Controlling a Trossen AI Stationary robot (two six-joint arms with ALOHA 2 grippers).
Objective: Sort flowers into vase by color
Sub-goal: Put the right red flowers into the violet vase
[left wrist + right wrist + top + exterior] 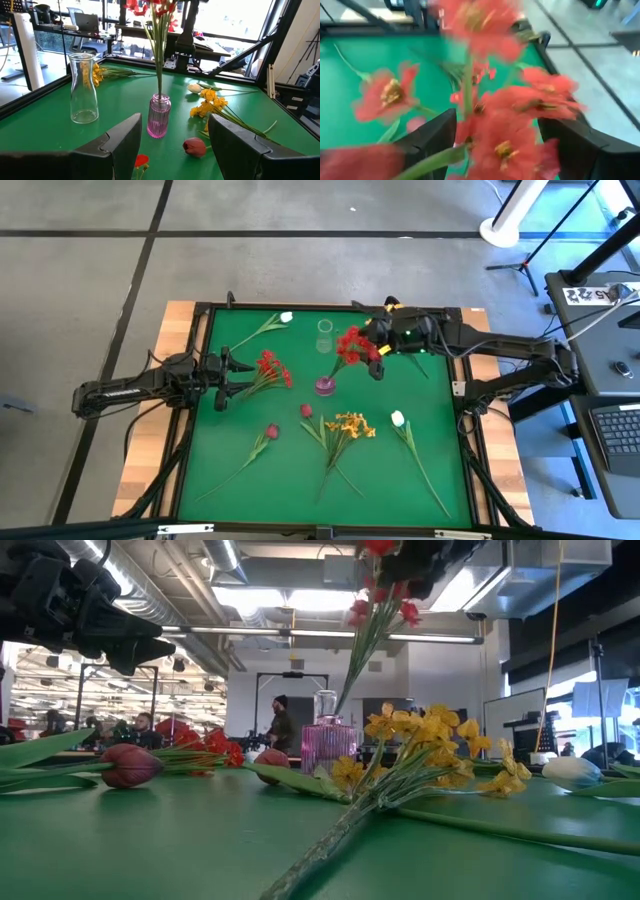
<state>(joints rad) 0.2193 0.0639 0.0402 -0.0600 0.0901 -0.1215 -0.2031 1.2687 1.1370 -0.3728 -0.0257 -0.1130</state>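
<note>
I see a green felt-like mat on the bench [225, 470], framed in dark rails with pale wood at the sides. Near the middle of the far half stands a small ribbed pink glass vase [325, 386], and beside it toward the far edge a clear, smooth glass carafe [325, 333] with a narrow neck. The red flowers [352, 344] have their thin green stems down in the pink vase, leaning toward my right gripper [376, 351], whose fingers are spread on either side of the blossoms; in the right wrist view the petals fill the frame, so I cannot tell if the pads touch them. My left gripper [228, 377] sits near the left edge with its fingers partly open and nothing between them, just beside a second red bunch [268, 370] lying flat. A white bud [285, 317] lies near the far left corner, another white bud [398, 419] toward the near right, its long stem running to the near right corner. A yellow-orange cluster [350, 424] lies in the near middle, with stiff plastic-looking stems that are ridged in the low view. Two dark red buds lie on the mat: one [271, 432] left of the yellow cluster, one [306, 411] just in front of the pink vase. In the low view the blossoms are cut off at the top, and people show in the room beyond.
</note>
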